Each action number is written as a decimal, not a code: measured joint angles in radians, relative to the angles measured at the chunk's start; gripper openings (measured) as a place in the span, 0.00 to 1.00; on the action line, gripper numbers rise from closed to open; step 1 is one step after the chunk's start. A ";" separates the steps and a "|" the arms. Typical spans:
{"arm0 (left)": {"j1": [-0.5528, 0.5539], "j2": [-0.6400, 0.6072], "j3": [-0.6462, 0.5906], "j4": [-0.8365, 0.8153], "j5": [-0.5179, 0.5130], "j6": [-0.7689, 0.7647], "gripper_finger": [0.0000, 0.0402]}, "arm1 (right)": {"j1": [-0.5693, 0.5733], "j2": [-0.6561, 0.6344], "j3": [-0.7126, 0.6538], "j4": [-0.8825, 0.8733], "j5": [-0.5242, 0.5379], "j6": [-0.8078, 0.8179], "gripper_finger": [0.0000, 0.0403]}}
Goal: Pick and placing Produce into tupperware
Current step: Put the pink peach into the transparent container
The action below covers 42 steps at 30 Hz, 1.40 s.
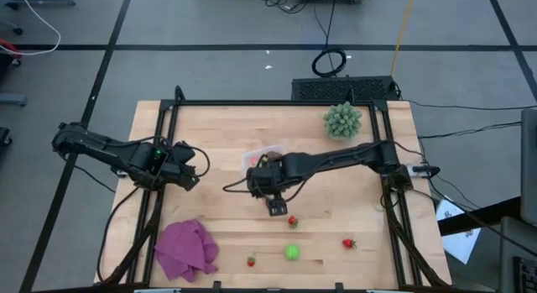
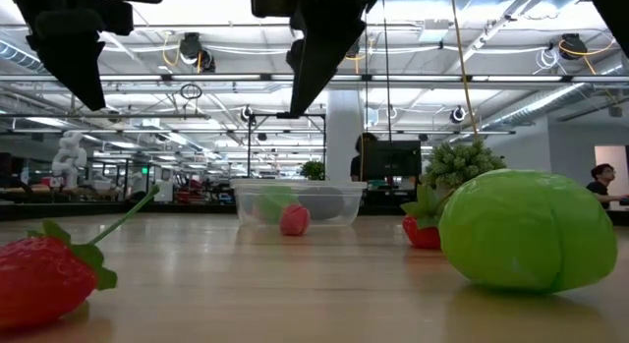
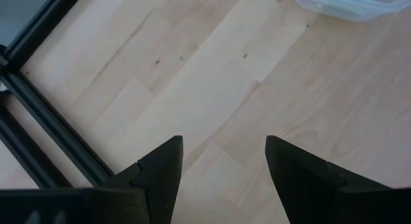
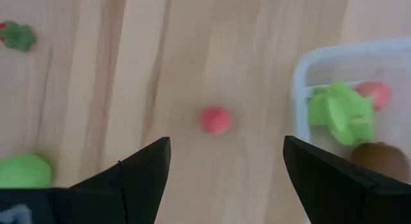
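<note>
The clear tupperware (image 4: 359, 70) sits mid-table, partly under my right arm in the high view (image 1: 262, 152). It holds a bright green piece (image 4: 340, 112), a pink piece (image 4: 374, 92) and the brown oval (image 4: 379, 156). A small pink-red ball (image 4: 214, 120) lies on the wood beside it, in front of it in the low view (image 2: 294, 219). My right gripper (image 4: 227, 144) hangs open above the table (image 1: 278, 207), the ball lying ahead of its fingers. My left gripper (image 3: 225, 144) is open over bare wood at the table's left (image 1: 191, 174).
Loose near the near edge lie a green piece (image 1: 291, 252) and three strawberries (image 1: 292, 221), (image 1: 251, 261), (image 1: 348, 243). A purple cloth (image 1: 186, 249) lies near-left. A spiky pale-green plant (image 1: 343, 120) stands far-right. A dark frame rail (image 3: 45, 121) borders the table.
</note>
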 joint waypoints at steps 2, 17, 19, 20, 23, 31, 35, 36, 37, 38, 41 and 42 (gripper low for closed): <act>0.000 0.000 0.000 -0.001 -0.001 0.003 0.57 | 0.012 0.012 0.000 0.002 0.000 0.015 0.73; 0.000 0.000 0.000 0.000 -0.009 0.014 0.57 | 0.033 0.115 0.000 0.066 -0.048 0.023 0.73; 0.000 0.000 0.000 0.000 -0.009 0.014 0.57 | 0.028 0.119 0.000 0.071 -0.058 0.022 0.73; 0.000 0.000 0.000 0.001 -0.009 0.014 0.57 | 0.028 0.119 -0.003 0.073 -0.059 0.017 0.73; 0.000 0.000 0.000 0.001 -0.009 0.014 0.57 | 0.018 0.117 -0.025 0.108 -0.065 0.023 0.73; 0.000 0.000 0.000 0.001 -0.009 0.015 0.57 | 0.003 0.118 -0.119 0.168 -0.079 0.025 0.73; 0.000 0.000 0.000 0.001 -0.010 0.015 0.57 | 0.001 0.117 -0.148 0.198 -0.079 0.031 0.73; 0.000 0.000 0.000 0.001 -0.009 0.015 0.57 | 0.001 0.117 -0.156 0.209 -0.079 0.027 0.73; 0.000 0.000 0.000 0.001 -0.010 0.015 0.57 | 0.001 0.117 -0.164 0.223 -0.079 0.024 0.73; 0.000 0.000 0.000 0.001 -0.010 0.015 0.57 | 0.001 0.117 -0.171 0.234 -0.079 0.024 0.73; 0.000 0.000 0.000 0.001 -0.010 0.015 0.57 | 0.001 0.117 -0.187 0.264 -0.080 0.021 0.73; 0.000 0.000 0.000 0.002 -0.010 0.014 0.57 | 0.001 0.117 -0.192 0.270 -0.080 0.019 0.73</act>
